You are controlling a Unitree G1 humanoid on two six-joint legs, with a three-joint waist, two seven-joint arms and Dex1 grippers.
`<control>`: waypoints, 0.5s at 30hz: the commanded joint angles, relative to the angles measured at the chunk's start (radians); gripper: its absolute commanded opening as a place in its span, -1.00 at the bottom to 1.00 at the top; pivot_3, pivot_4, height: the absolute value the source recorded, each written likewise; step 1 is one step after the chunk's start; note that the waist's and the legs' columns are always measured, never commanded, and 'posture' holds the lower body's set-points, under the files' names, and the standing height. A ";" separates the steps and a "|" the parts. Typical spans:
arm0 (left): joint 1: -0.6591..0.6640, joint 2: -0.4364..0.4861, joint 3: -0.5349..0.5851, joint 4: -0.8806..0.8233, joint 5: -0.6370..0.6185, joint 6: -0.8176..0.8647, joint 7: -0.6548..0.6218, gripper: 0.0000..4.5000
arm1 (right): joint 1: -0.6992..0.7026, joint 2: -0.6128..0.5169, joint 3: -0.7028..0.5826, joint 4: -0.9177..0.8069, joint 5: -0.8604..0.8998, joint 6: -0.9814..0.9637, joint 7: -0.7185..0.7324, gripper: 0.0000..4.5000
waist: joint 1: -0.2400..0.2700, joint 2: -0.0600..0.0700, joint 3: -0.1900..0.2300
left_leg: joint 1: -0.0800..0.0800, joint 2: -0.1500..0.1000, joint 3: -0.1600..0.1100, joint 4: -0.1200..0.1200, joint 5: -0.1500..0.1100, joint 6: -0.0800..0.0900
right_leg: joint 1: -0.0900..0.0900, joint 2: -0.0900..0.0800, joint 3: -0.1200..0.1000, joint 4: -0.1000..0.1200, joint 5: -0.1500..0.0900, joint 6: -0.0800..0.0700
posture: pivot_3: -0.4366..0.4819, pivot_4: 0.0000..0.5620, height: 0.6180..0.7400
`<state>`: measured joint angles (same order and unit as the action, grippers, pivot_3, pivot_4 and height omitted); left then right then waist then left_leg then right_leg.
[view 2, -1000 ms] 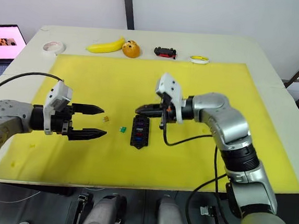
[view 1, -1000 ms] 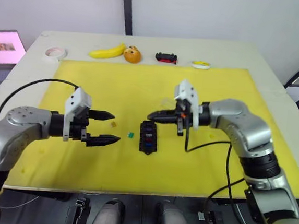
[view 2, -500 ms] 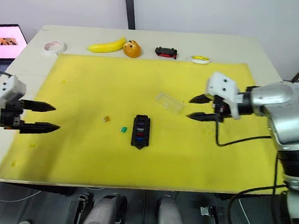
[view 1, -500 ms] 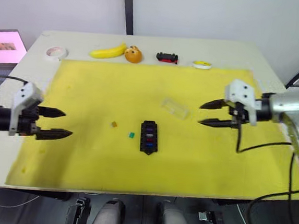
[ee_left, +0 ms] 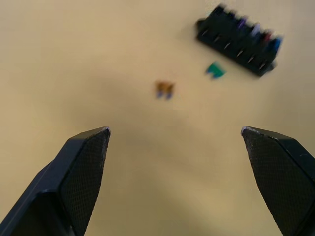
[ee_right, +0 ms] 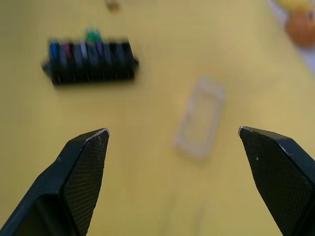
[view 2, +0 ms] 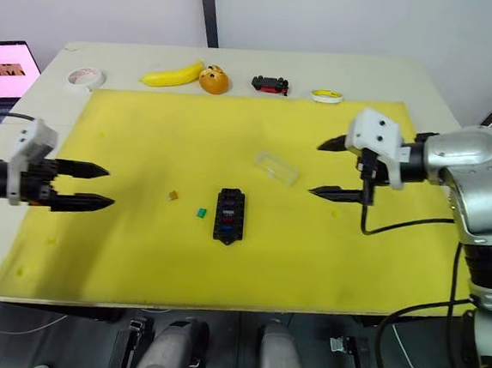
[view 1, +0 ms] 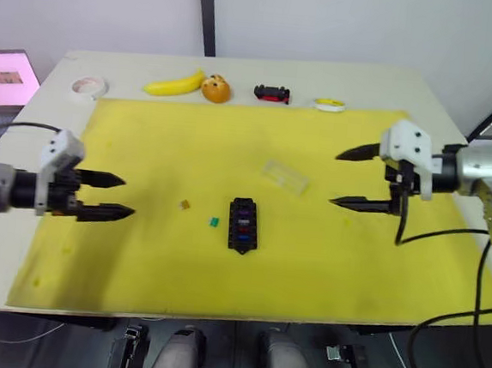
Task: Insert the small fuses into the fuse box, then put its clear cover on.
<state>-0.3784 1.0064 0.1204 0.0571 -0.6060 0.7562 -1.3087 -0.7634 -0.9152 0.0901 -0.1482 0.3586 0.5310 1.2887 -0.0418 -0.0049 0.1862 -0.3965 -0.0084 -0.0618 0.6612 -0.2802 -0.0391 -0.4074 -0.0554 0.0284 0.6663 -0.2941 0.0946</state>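
Both hands are spread wide and empty: left hand (view 1: 114,197) at 9 o'clock, right hand (view 1: 348,177) at 3. Fuse box (view 1: 242,224) sits mid-mat, clear cover (view 1: 284,176) at its 1 o'clock, green fuse (view 1: 215,222) and amber fuse (view 1: 187,204) loose at 9.

One fuse box (view 1: 242,224), holding what looks like four seated fuses (view 1: 243,225), though they blur together. Two loose fuses: one amber (view 1: 187,204), one green (view 1: 214,222). One clear cover (view 1: 284,176). One banana (view 1: 174,84), one orange (view 1: 215,87), one toy car (view 1: 272,92), two tape rolls (view 1: 89,87).
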 commanded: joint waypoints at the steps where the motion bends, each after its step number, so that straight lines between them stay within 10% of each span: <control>1: -0.083 -0.029 -0.041 0.013 -0.066 0.164 0.005 1.00 | -0.069 0.068 0.031 -0.109 0.041 0.081 -0.052 0.98 | 0.000 0.000 0.000 | 0.000 0.000 0.000 0.000 0.000 0.000 | 0.000 0.000 0.000 0.000 0.000 0.000 | -0.05 -0.47 1.00; 15: -0.413 -0.147 -0.232 0.415 -0.026 0.497 -0.040 1.00 | -0.194 0.238 0.162 -0.269 0.101 0.460 -0.241 0.98 | -0.001 -0.001 0.000 | -0.010 -0.002 -0.003 0.005 0.001 -0.001 | -0.009 0.000 -0.002 0.004 0.000 0.000 | -0.05 -0.47 1.00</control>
<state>-0.7644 0.8531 -0.0998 0.4574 -0.6423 1.2403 -1.3257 -0.9223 -0.6846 0.2681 -0.3798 0.4387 0.9617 1.0665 -0.0432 -0.0056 0.1858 -0.4076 -0.0102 -0.0646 0.6659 -0.2792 -0.0403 -0.4185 -0.0551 0.0263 0.6715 -0.2940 0.0946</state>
